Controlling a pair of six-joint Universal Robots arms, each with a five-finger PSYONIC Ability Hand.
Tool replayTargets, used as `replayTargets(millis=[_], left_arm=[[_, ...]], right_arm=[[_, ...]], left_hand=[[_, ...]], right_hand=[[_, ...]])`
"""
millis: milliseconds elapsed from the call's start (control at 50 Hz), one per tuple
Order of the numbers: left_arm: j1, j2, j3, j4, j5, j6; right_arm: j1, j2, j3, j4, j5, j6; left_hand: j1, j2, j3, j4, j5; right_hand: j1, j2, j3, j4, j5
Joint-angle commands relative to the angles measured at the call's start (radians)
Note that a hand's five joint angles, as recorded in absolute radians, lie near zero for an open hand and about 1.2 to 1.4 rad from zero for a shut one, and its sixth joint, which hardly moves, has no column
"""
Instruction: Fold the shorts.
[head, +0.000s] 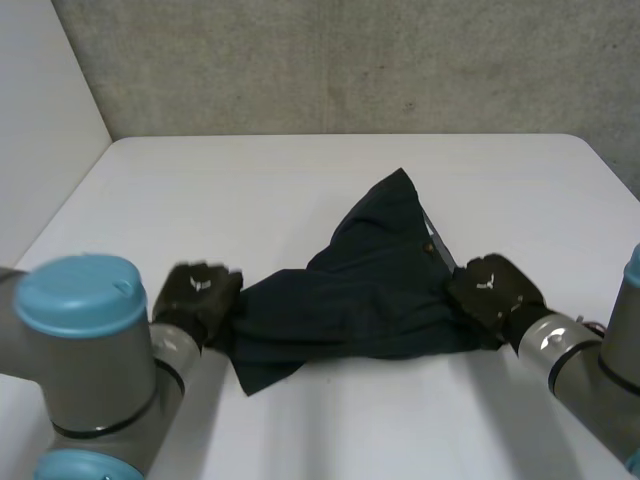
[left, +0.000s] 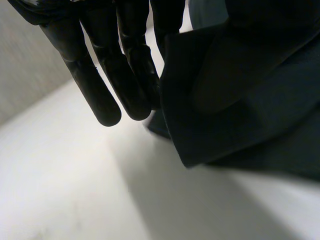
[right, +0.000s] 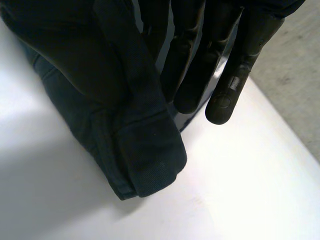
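Dark navy shorts (head: 370, 290) — rumpled, a roughly triangular heap.

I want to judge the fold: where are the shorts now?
In the head view the shorts are bunched near the table's middle, held between the left hand at one end and the right hand at the other.

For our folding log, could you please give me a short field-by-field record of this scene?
garment: dark navy shorts, bunched, not yet neatly folded
surface: white table
left robot hand: pinching the shorts' left edge
right robot hand: pinching the shorts' right edge, near the waistband end
cloth state: both held ends appear raised off the table, middle resting on it
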Motion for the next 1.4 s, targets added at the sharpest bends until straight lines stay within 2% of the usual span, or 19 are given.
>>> replayTargets(millis=[20, 80, 140, 220, 320, 400, 460, 600, 680, 760, 780, 840, 860, 920, 940, 1000, 1060, 1240, 1400], left_arm=[[0.010, 0.253, 0.135, -0.021, 0.010, 0.007], [0.026, 0.335, 0.203, -0.035, 0.013, 0.022], [0.060, 0.418, 0.295, -0.060, 0.030, 0.065], [0.080, 0.447, 0.419, -0.095, 0.049, 0.091], [0.100, 0.436, 0.514, -0.127, 0.051, 0.093], [0.108, 0.349, 0.524, -0.136, 0.051, 0.096], [0.109, 0.292, 0.522, -0.136, 0.053, 0.096], [0.109, 0.035, 0.562, -0.127, 0.049, 0.097], [0.117, -0.129, 0.672, -0.103, 0.045, 0.097], [0.135, -0.254, 0.824, -0.025, 0.051, 0.093], [0.143, -0.277, 0.879, 0.046, 0.050, 0.086], [0.146, -0.280, 0.936, 0.201, 0.046, 0.079], [0.139, -0.277, 0.941, 0.317, 0.046, 0.071], [0.134, -0.236, 0.918, 0.483, 0.045, 0.044], [0.140, -0.176, 0.892, 0.573, 0.042, 0.015], [0.148, -0.099, 0.851, 0.634, 0.043, -0.021], [0.155, -0.076, 0.820, 0.618, 0.048, -0.041], [0.168, -0.079, 0.616, 0.487, 0.053, -0.049], [0.165, -0.139, 0.326, 0.413, 0.074, -0.039]], right_arm=[[0.011, -0.199, -0.191, 0.149, 0.005, 0.045], [0.001, -0.316, -0.348, 0.242, -0.004, 0.117], [-0.004, -0.316, -0.496, 0.319, -0.005, 0.159], [-0.005, -0.315, -0.741, 0.457, -0.004, 0.188], [-0.001, -0.197, -0.987, 0.600, -0.005, 0.183], [0.008, -0.097, -1.047, 0.626, -0.007, 0.176], [0.022, -0.020, -1.047, 0.623, -0.005, 0.162], [0.064, 0.173, -1.050, 0.605, 0.001, 0.121], [0.070, 0.287, -1.070, 0.505, 0.021, 0.125], [0.119, 0.369, -1.116, 0.291, 0.079, 0.125], [0.133, 0.388, -1.137, 0.169, 0.106, 0.127], [0.143, 0.396, -1.165, -0.044, 0.145, 0.127], [0.143, 0.390, -1.180, -0.182, 0.162, 0.128], [0.143, 0.350, -1.188, -0.390, 0.177, 0.145], [0.142, 0.333, -1.188, -0.409, 0.179, 0.157], [0.139, 0.302, -1.191, -0.400, 0.179, 0.225], [0.140, 0.293, -1.179, -0.371, 0.177, 0.266], [0.145, 0.302, -1.058, -0.086, 0.140, 0.275], [0.145, 0.397, -0.865, 0.032, 0.084, 0.260]], left_hand=[[0.268, 0.205, 0.210, 0.198, 0.249], [0.268, 0.205, 0.210, 0.198, 0.249], [0.268, 0.205, 0.210, 0.198, 0.249], [0.268, 0.205, 0.210, 0.198, 0.249], [0.268, 0.205, 0.210, 0.198, 0.249], [0.268, 0.205, 0.210, 0.198, 0.249], [0.268, 0.205, 0.210, 0.198, 0.249], [0.268, 0.205, 0.210, 0.198, 0.249], [0.268, 0.205, 0.210, 0.198, 0.249], [0.268, 0.205, 0.210, 0.198, 0.249], [0.268, 0.205, 0.210, 0.198, 0.249], [0.268, 0.205, 0.210, 0.198, 0.249], [0.268, 0.205, 0.210, 0.198, 0.249], [0.268, 0.205, 0.210, 0.198, 0.249], [0.268, 0.205, 0.210, 0.198, 0.249], [0.268, 0.205, 0.210, 0.198, 0.249], [0.268, 0.205, 0.210, 0.198, 0.249], [0.268, 0.205, 0.210, 0.198, 0.249], [0.268, 0.205, 0.210, 0.198, 0.249]], right_hand=[[0.433, 0.225, 0.218, 0.208, 0.248], [0.433, 0.225, 0.218, 0.208, 0.248], [0.433, 0.225, 0.218, 0.208, 0.248], [0.433, 0.225, 0.218, 0.208, 0.248], [0.433, 0.225, 0.218, 0.208, 0.248], [0.433, 0.225, 0.218, 0.208, 0.248], [0.433, 0.225, 0.218, 0.208, 0.248], [0.433, 0.225, 0.218, 0.208, 0.248], [0.433, 0.225, 0.218, 0.208, 0.248], [0.433, 0.225, 0.218, 0.208, 0.248], [0.433, 0.225, 0.218, 0.208, 0.248], [0.433, 0.225, 0.218, 0.208, 0.248], [0.433, 0.225, 0.218, 0.208, 0.248], [0.433, 0.225, 0.218, 0.208, 0.248], [0.433, 0.225, 0.218, 0.208, 0.248], [0.433, 0.225, 0.218, 0.208, 0.248], [0.433, 0.225, 0.218, 0.208, 0.248], [0.433, 0.225, 0.218, 0.208, 0.248], [0.433, 0.225, 0.218, 0.208, 0.248]])
